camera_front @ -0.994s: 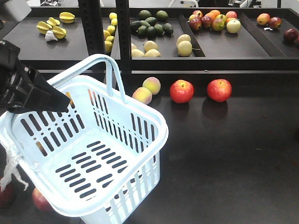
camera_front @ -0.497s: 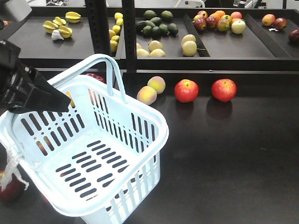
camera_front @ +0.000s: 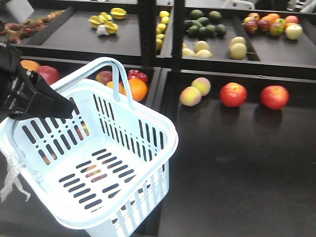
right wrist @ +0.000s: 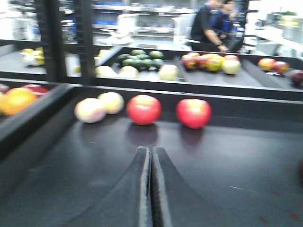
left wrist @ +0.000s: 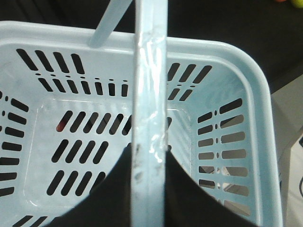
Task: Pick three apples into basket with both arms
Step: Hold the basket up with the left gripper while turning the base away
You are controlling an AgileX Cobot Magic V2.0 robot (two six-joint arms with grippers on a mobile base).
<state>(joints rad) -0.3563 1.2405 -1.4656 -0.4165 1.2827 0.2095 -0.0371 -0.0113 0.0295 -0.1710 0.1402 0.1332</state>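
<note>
My left gripper (camera_front: 66, 107) is shut on one hoop handle (left wrist: 150, 94) of the pale blue basket (camera_front: 170, 134) and holds it tilted in the air at the left; its fingers (left wrist: 184, 189) clamp the handle from both sides. The basket (left wrist: 258, 85) is empty. Two red apples (camera_front: 233, 94) (camera_front: 274, 97) lie on the dark lower shelf at the right. They also show in the right wrist view (right wrist: 144, 109) (right wrist: 193, 113). More dark red apples (camera_front: 48, 74) (camera_front: 138, 75) lie in the left bin behind the basket. My right gripper (right wrist: 152, 150) is shut and empty, low over the shelf in front of the two apples.
Two yellow-pink peaches (camera_front: 190, 96) lie left of the red apples. An orange (camera_front: 137, 89) sits in the left bin. Black shelf posts (camera_front: 170, 34) divide the bays. The upper shelf holds avocados (camera_front: 205, 28), yellow fruit (camera_front: 238, 49) and mixed apples (camera_front: 271, 23).
The whole view has shifted left, so the shelf and fruit slid to the right. The left bin with oranges and dark red apples has come into view. The basket keeps its place in the view.
</note>
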